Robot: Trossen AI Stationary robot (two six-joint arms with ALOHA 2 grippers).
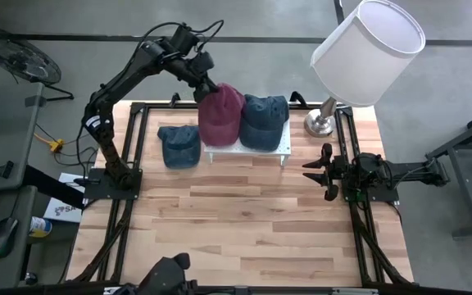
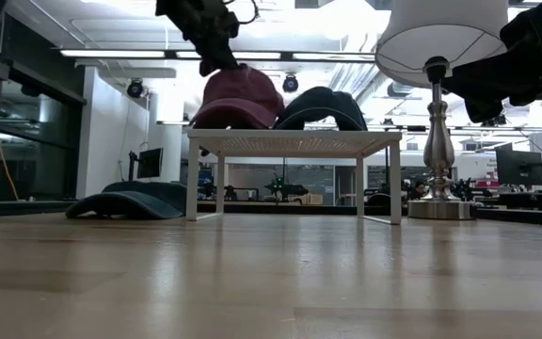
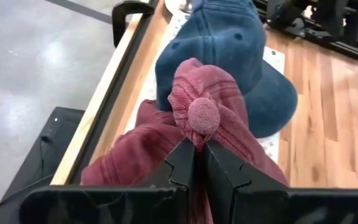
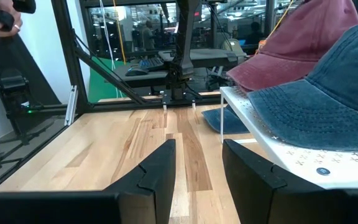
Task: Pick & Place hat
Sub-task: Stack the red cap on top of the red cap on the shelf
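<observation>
Light wood table (image 1: pixel 244 221), workshop room behind it in the low view. White perforated stand (image 1: pixel 279 150) is the landmark: a lamp (image 1: pixel 359 49) is just beside it, a blue cap (image 1: pixel 265 119) sits on it, and another blue cap (image 1: pixel 179 146) lies on the table beside it. The maroon hat (image 1: pixel 221 113) (faded, crown puckered) rests on the stand, touching the blue cap. Left gripper (image 3: pixel 196 152) is clamped on its crown below the button, seen best in the left wrist view. Right gripper (image 4: pixel 196 163) waits spread apart, beside the stand's lamp end.
</observation>
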